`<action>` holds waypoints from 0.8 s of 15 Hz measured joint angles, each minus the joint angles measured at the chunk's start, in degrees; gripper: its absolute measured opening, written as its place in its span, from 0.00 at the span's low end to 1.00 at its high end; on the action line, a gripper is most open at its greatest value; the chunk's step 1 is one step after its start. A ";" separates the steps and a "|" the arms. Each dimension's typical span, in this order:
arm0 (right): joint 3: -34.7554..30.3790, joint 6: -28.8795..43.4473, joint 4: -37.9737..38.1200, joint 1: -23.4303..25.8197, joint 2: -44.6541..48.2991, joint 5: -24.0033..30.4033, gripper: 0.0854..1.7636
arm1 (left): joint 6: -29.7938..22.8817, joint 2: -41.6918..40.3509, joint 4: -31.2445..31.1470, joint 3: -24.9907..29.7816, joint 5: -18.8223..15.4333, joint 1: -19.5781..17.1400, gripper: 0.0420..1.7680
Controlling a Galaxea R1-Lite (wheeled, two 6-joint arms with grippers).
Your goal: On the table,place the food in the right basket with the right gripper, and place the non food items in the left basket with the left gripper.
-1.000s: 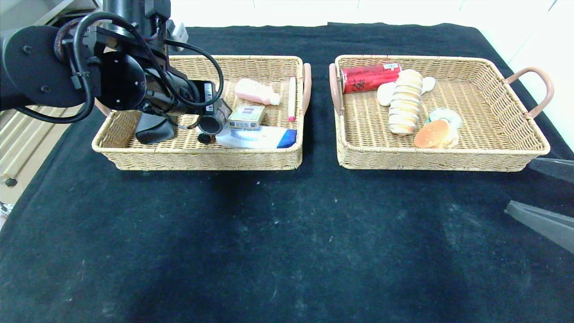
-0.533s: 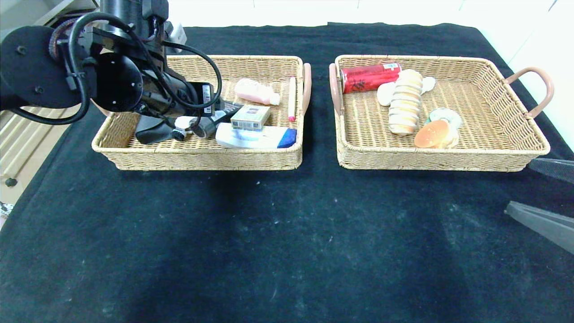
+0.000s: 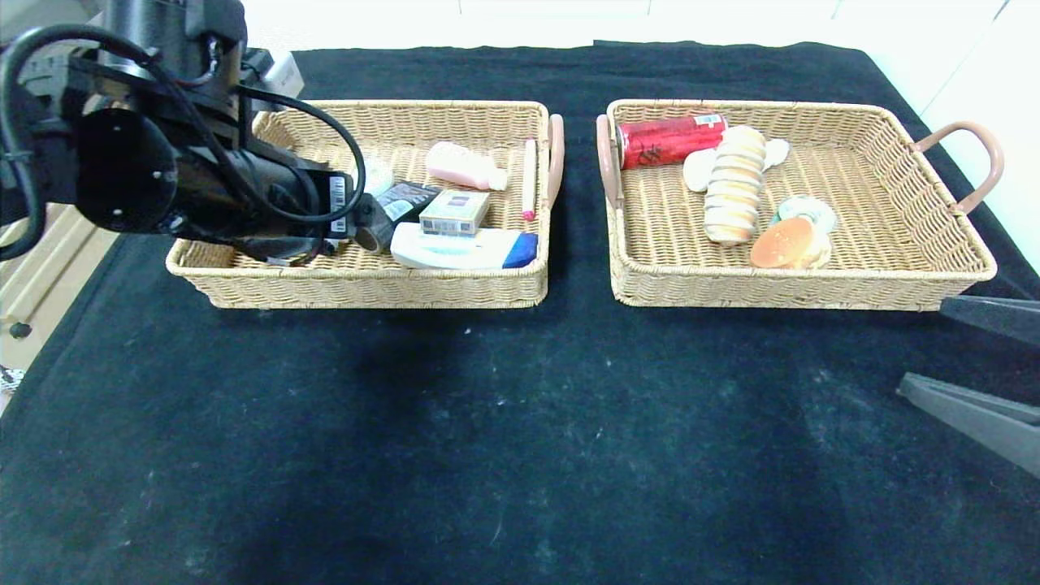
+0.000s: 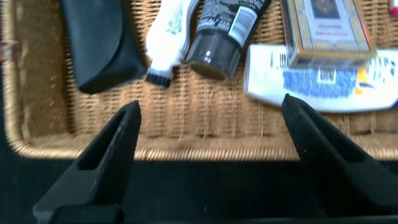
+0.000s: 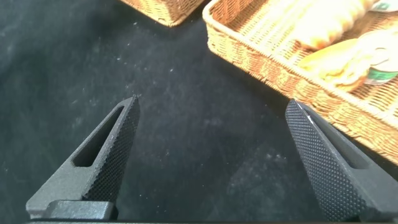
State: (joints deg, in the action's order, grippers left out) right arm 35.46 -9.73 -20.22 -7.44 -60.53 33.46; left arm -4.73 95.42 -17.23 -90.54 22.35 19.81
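Black cloth (image 3: pixel 520 422) is seen covering the whole table in the head view, with pale wall and floor showing beyond its far and right edges. Two wicker baskets are set side by side at the far half. The left basket (image 3: pixel 366 284) is filled with a pink bottle (image 3: pixel 465 166), a small box (image 3: pixel 454 212), a white and blue tube (image 3: pixel 463 249), a dark tube (image 3: pixel 398 203) and a pink pen (image 3: pixel 529 177). Its near-left part is hidden by the left arm, whose left gripper (image 3: pixel 284 248) is held low over the front rim. The right basket (image 3: pixel 796 288) is loaded with a red can (image 3: pixel 670 140), a stack of biscuits (image 3: pixel 735 185) and a bun (image 3: pixel 784 242). The right gripper (image 3: pixel 975 357) is parked at the table's right edge, outside the baskets.

From the left wrist view, the left gripper (image 4: pixel 208 146) is shown spread wide and empty above the basket's front wall, with a black case (image 4: pixel 96 43), a white tube with a black cap, the dark tube (image 4: pixel 224 34) and the box (image 4: pixel 326 28) lying on the weave past it.

From the right wrist view, the right gripper (image 5: pixel 211 155) is shown spread wide over bare cloth, the right basket (image 5: pixel 280 68) lying just beyond its fingertips.
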 joint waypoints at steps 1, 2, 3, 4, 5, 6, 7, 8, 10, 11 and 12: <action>-0.10 -0.05 -0.06 -0.48 0.05 -0.63 0.97 | 0.33 -2.56 0.04 2.10 -0.09 0.09 0.93; -0.13 -0.09 -0.26 -0.69 0.17 -1.38 0.97 | 0.66 -5.51 0.02 4.33 -0.16 0.34 0.94; -0.10 -0.13 -0.24 -0.85 0.41 -1.61 0.97 | 1.10 -8.42 0.00 6.36 -0.13 0.89 0.94; 0.28 -0.11 -0.13 -0.66 0.57 -1.72 0.97 | 1.54 -11.63 0.02 8.55 0.04 1.93 0.94; 0.50 -0.07 0.02 -0.41 0.63 -1.96 0.97 | 1.79 -14.76 -0.07 10.56 0.23 3.17 0.95; 0.73 -0.07 0.07 -0.33 0.68 -3.07 0.97 | 2.01 -18.04 -0.18 12.79 0.45 4.36 0.95; 1.08 -0.02 0.13 -0.28 0.69 -4.28 0.97 | 2.15 -21.38 -0.35 15.37 0.66 5.38 0.95; 1.46 0.15 0.88 -0.22 0.80 -5.19 0.97 | 2.28 -24.99 -0.40 18.55 0.83 6.14 0.95; 1.66 0.26 5.13 0.06 2.16 -7.08 0.97 | 2.36 -31.63 -0.93 24.15 1.00 6.92 0.96; 1.66 0.26 8.62 0.35 3.41 -8.19 0.97 | 2.39 -35.19 -1.99 26.56 1.07 7.00 0.96; 1.85 0.23 11.36 0.69 4.99 -9.13 0.97 | 2.39 -38.75 -4.33 28.42 1.02 6.67 0.96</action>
State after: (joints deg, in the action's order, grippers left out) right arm 37.32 -9.50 -8.86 -6.74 -55.54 24.33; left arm -2.34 56.66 -21.55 -62.12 23.37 26.48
